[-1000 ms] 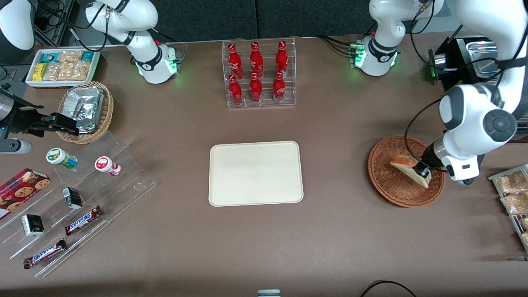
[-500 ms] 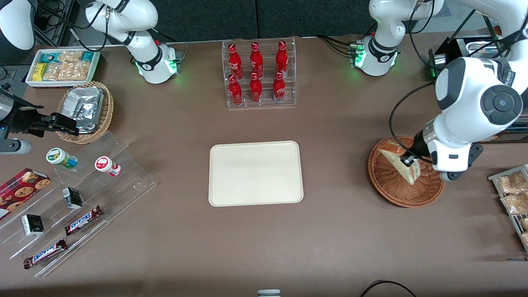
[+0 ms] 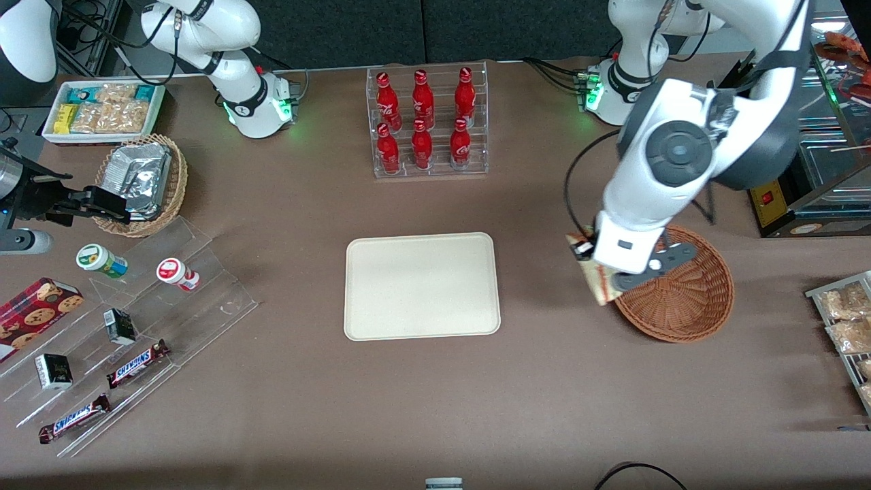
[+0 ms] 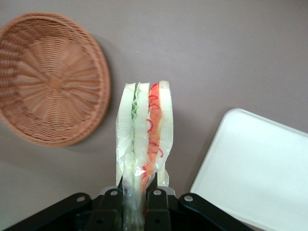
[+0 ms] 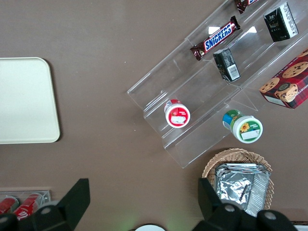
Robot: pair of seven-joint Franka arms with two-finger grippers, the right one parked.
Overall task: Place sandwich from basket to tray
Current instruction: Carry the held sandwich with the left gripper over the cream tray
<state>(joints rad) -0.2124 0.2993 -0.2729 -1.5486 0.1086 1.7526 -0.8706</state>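
My left gripper (image 3: 593, 262) is shut on the sandwich (image 3: 599, 284), a plastic-wrapped wedge of white bread with green and red-orange filling. It holds the sandwich in the air just outside the rim of the reddish-brown wicker basket (image 3: 687, 299), on the side toward the tray (image 3: 422, 286). In the left wrist view the sandwich (image 4: 143, 130) stands on edge between the fingers (image 4: 159, 207), with the basket (image 4: 48, 79) lying empty beside it and a corner of the cream tray (image 4: 260, 168) on its other flank. The tray holds nothing.
A clear rack of red bottles (image 3: 425, 122) stands farther from the front camera than the tray. Snack packets on a rack (image 3: 847, 323) lie at the working arm's end. A tan basket of foil packets (image 3: 139, 180) and clear snack shelves (image 3: 136, 333) lie toward the parked arm's end.
My gripper has lifted the sandwich out of the basket and carried it over the rim toward the tray. The basket is now empty.
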